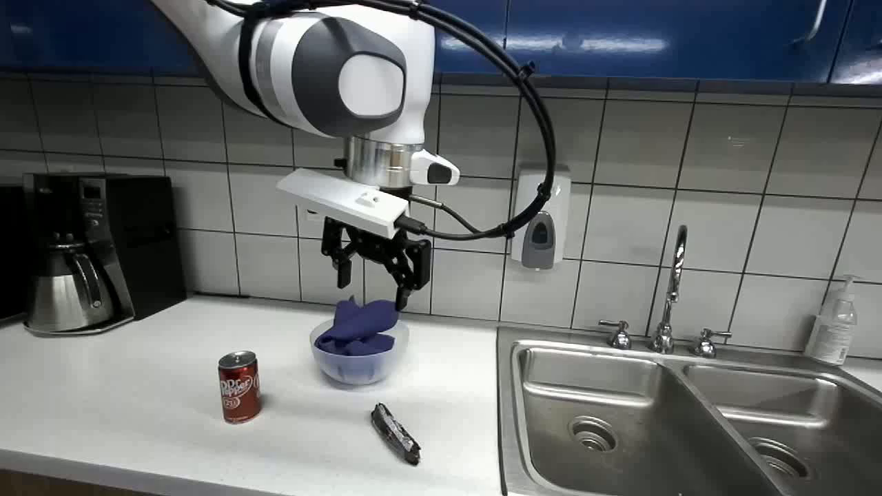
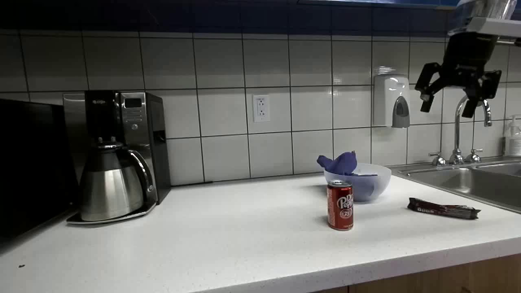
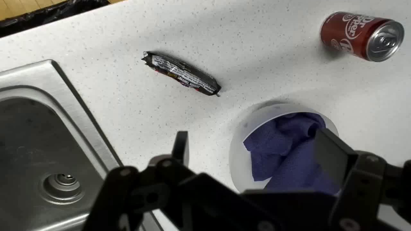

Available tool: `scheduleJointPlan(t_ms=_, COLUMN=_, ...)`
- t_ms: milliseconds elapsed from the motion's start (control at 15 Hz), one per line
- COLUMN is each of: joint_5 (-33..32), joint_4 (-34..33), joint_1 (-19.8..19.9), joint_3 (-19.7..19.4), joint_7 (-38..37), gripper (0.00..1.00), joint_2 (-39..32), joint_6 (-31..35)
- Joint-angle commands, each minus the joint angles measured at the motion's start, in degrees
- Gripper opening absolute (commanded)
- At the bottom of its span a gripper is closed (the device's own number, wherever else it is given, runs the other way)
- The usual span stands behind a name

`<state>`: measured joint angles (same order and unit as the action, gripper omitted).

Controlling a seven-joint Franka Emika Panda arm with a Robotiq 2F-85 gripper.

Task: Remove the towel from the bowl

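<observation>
Poised well above the worktop, with the pincer pointing down, spread wide and gripping nothing. Held that high, probably, to clear the rim of the bowl before reaching for the towel. Seen from the wrist, placed with one side across the towel and the opposite side over worktop nearer the sink; likely in want of some centring above the bowl before any descent. Look for the bowl toward the back edge, short of the sink, presumably put there for an easy reach from above. Nearer the front edge, note the soda can upright and the wrapped bar lying flat, set apart from the bowl, perhaps to leave room for the lift.

Find the towel bunched inside the bowl, with a fold standing proud of the rim; a handy place to pinch, in all likelihood. Judge the work to be at the approach, with grasp and removal not yet done. No telling the contents of the can, nor of the steel carafe on the base of the coffee maker, farther along the back edge.
</observation>
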<state>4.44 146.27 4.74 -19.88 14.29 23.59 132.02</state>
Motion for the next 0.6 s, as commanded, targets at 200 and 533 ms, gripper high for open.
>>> scheduleJointPlan(t_ms=200, joint_5=0.9, joint_4=-0.1, joint_1=1.6, joint_3=1.6, joint_7=0.6, gripper=1.00, joint_2=-0.2, joint_6=-0.2)
scheduleJointPlan(t_ms=533, joint_5=4.1, joint_4=-0.3, joint_1=-0.8, joint_3=1.3, joint_7=3.7, gripper=1.00, joint_2=-3.9, joint_6=4.4)
